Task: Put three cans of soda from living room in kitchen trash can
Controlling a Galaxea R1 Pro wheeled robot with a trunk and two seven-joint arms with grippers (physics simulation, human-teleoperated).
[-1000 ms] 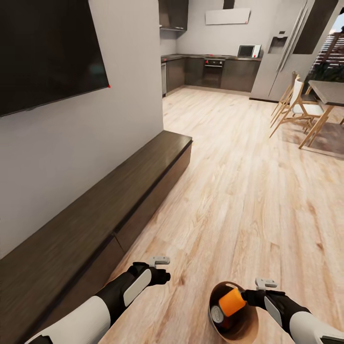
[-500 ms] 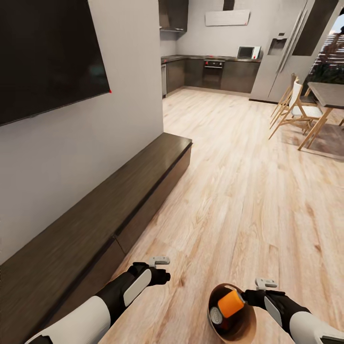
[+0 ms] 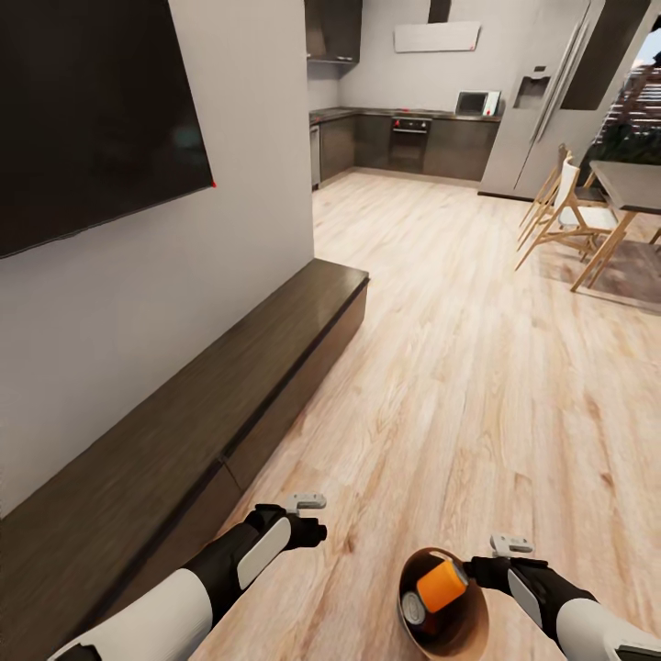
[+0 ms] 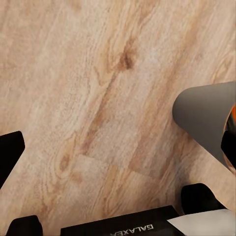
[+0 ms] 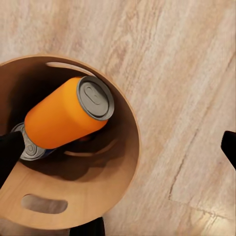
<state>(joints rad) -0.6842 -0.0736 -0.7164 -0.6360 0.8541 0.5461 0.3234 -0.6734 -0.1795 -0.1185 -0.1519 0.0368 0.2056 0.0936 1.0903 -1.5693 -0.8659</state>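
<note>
Wood-plank floor [image 3: 477,367] runs all the way up to the kitchen [image 3: 413,138] with its dark cabinets and steel fridge [image 3: 542,101]. Long dark bench [image 3: 202,404] sits along the wall under the TV [image 3: 92,110]. Down low, the tash can [image 3: 468,633] stands by the right gripper [image 3: 477,571], which is open and empty (fingers spread wide). An orange soda can [image 5: 66,118] lies tilted inside, over another can's silver top [image 5: 29,147]. Left gripper [image 3: 317,531] is empty, jaws spread wide.
</note>
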